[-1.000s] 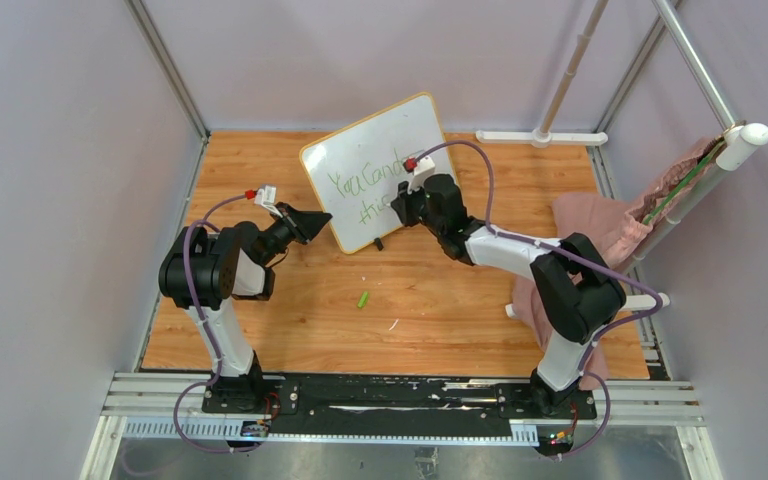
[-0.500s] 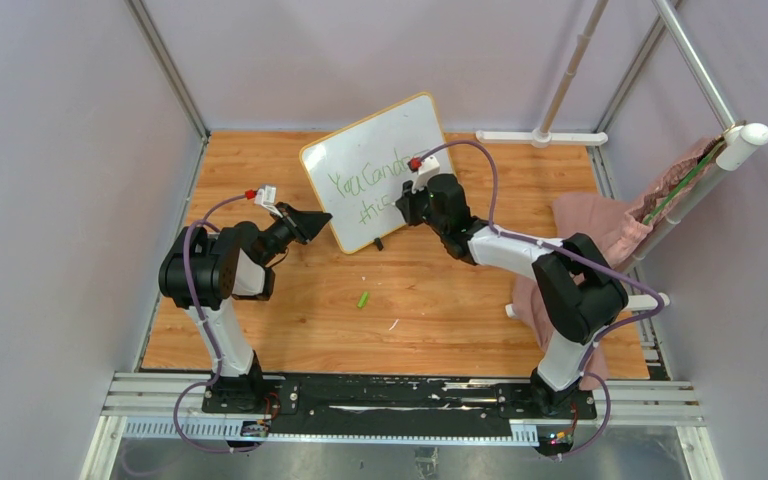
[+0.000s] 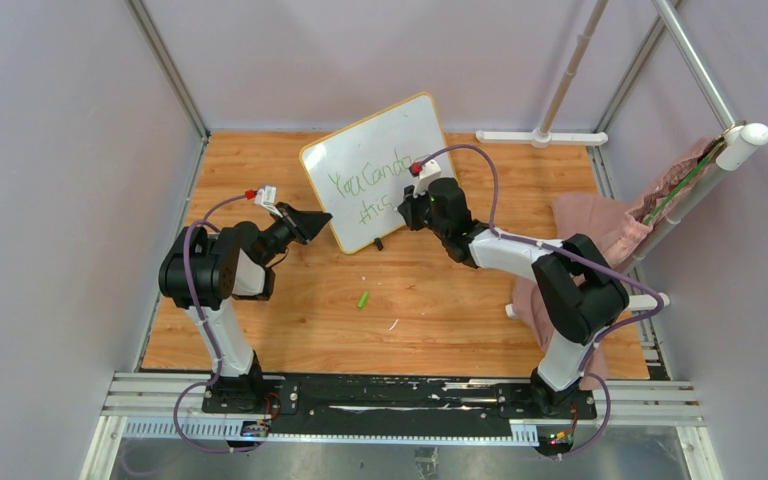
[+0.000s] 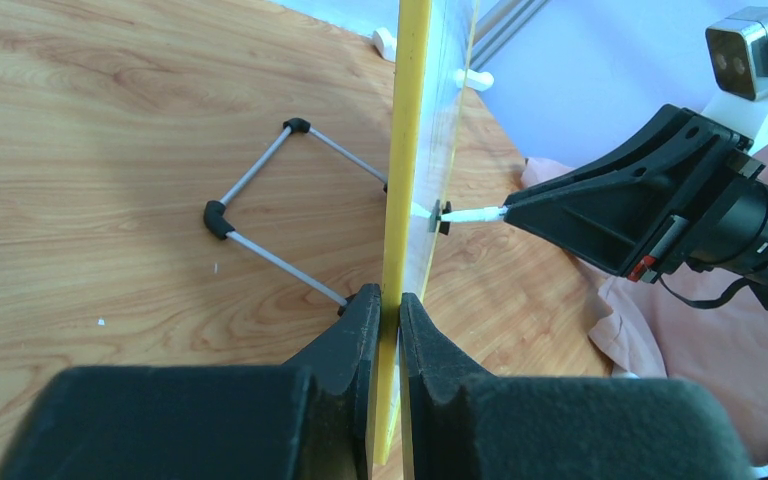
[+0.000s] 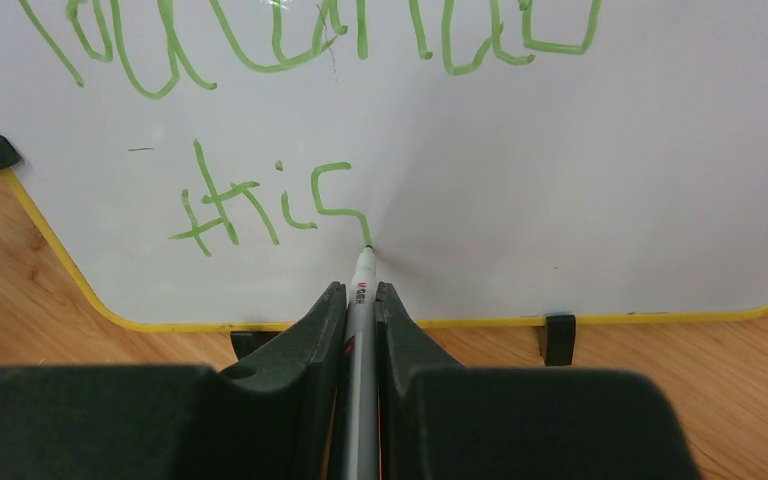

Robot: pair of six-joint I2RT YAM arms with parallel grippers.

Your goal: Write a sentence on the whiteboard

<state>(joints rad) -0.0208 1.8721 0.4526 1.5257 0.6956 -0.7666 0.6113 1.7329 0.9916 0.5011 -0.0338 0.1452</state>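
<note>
The whiteboard (image 3: 385, 140) stands tilted on the wooden table, its yellow rim (image 4: 407, 150) edge-on in the left wrist view. My left gripper (image 4: 390, 302) is shut on that rim at the board's left edge (image 3: 322, 222). Green handwriting, the sentence (image 5: 260, 200), runs in two lines on the white face (image 5: 580, 160); the lower line reads "this". My right gripper (image 5: 360, 292) is shut on a grey marker (image 5: 364, 268). Its tip touches the board at the end of the "s". From above, the right gripper (image 3: 407, 210) sits against the board's lower right part.
A small green cap (image 3: 362, 299) lies on the table in front of the board. Pink cloth (image 3: 590, 225) is heaped at the right beside a pole. A white stand (image 3: 540, 137) is at the back. A thin wire leg (image 4: 260, 210) props the board from behind; black clip feet (image 5: 559, 338) sit under its rim.
My right gripper has shifted slightly down and right with the marker, and the last letter of the lower line has grown. The left gripper and the board have stayed put.
</note>
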